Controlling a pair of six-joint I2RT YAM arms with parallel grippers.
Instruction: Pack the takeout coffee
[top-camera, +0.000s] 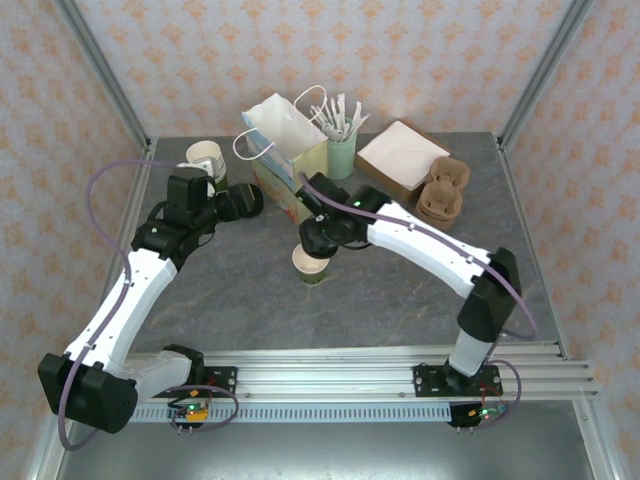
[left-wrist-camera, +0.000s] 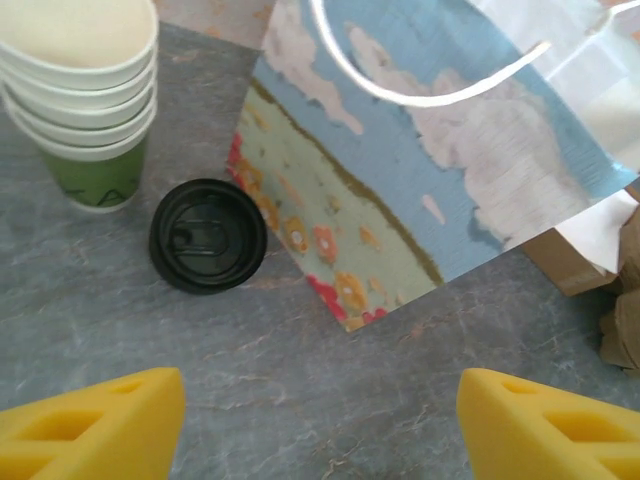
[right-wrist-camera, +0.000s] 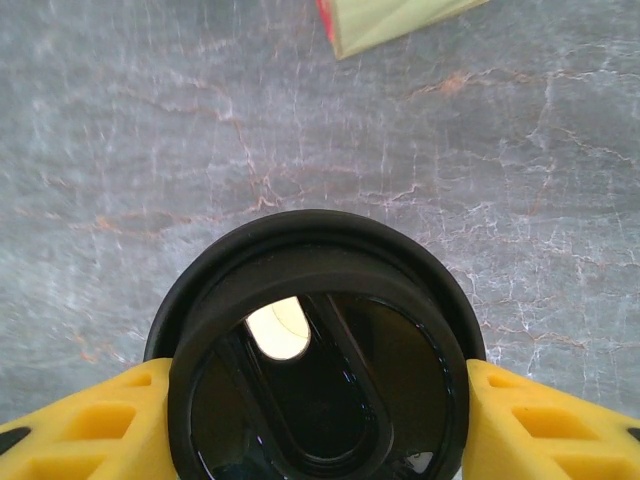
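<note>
Black plastic up front: takeout coffee (top-camera: 311, 267) upright on the grey bench (top-camera: 250, 300), directly under the right claw (right-wrist-camera: 310, 400), its black lid (right-wrist-camera: 320, 330) clamped between both yellow fingers (right-wrist-camera: 80, 430). Cream peeping through the lid's opening. Lid held above the green cup. Corner of the paper bag (right-wrist-camera: 390, 20) just ahead of that claw. Over to the left claw (left-wrist-camera: 320, 400): spread wide, gripping nothing, hovering above bare bench. Loose lid (left-wrist-camera: 208, 235) ahead and left of it, lying flat, just beside the stack of green cups (left-wrist-camera: 85, 100). Bag's printed face ahead and right.
</note>
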